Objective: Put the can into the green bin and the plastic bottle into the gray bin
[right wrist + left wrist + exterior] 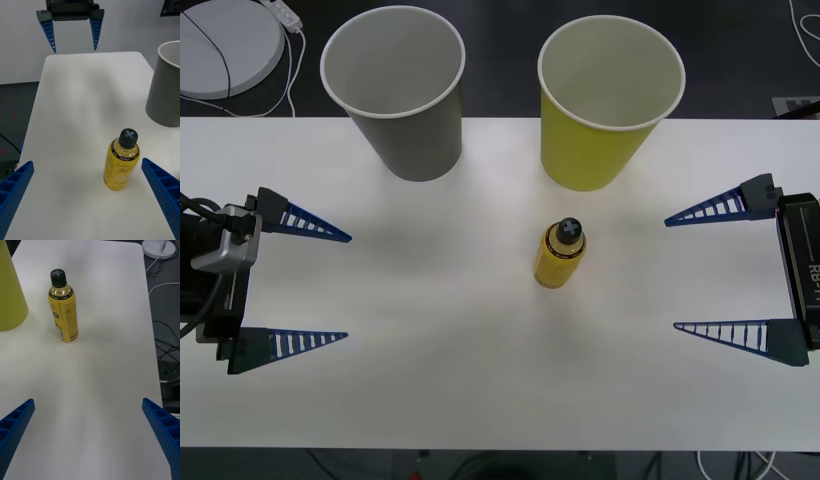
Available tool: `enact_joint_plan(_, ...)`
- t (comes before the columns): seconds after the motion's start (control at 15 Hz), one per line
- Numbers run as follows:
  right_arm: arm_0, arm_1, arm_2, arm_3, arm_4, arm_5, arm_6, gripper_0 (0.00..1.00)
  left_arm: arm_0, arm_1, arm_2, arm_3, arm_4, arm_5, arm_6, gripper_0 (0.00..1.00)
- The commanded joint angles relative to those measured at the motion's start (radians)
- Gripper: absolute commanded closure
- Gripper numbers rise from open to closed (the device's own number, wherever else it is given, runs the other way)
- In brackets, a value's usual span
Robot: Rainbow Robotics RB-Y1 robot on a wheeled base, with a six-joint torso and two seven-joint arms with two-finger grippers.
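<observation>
Plastic bottle upright on counter, just before green bin; gray bin to its left. Left pincer and right pincer both released, flanking, well apart.

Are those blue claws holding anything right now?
No. The left gripper and right gripper are both open and empty; the plastic bottle stands untouched between them.
</observation>
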Motion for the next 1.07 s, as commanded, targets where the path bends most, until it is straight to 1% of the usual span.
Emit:
enact_joint_plan(0.07,0.0,0.0,0.0,0.0,0.0,0.0,0.0,0.0,0.0,0.0,0.0,0.0,0.0,0.0,0.0,0.0)
enact_joint_plan(0.53,0.0,0.012,0.009,-0.012,-0.008,0.049,0.009,0.0,0.0,0.0,0.0,0.0,0.0,0.0,0.0,0.0)
enact_joint_plan(0.8,0.002,0.055,0.009,-0.015,0.071,0.08,0.012,0.0,0.0,0.0,0.0,0.0,0.0,0.0,0.0,0.0)
enact_joint_plan(0.93,0.023,0.086,0.009,-0.014,0.091,0.101,0.015,0.0,0.0,0.0,0.0,0.0,0.0,0.0,0.0,0.0)
enact_joint_plan(1.07,0.052,0.1,0.009,-0.014,0.092,0.126,0.028,0.0,0.0,0.0,0.0,0.0,0.0,0.0,0.0,0.0)
